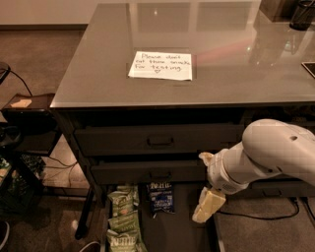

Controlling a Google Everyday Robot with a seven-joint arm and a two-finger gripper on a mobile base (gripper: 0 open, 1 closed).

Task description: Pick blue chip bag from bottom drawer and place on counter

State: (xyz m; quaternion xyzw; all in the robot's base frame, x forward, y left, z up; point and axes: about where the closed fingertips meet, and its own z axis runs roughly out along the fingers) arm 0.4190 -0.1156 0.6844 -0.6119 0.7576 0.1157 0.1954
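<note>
The blue chip bag (161, 197) lies in the open bottom drawer (184, 231), near its back, partly under the drawer front above. My gripper (203, 188) hangs from the white arm (268, 152) just right of the bag, over the drawer's right part. It is open and empty, with one cream finger (208, 205) pointing down to the left. The counter (226, 74) lies above, glossy grey, with a white handwritten note (161, 65) on it.
Green snack bags (122, 219) lie in the drawer left of the blue bag. Two closed drawers (157, 140) with handles sit above. A dark side stand (27, 106) and cables are on the left; a dark cup (301, 15) stands at the counter's far right.
</note>
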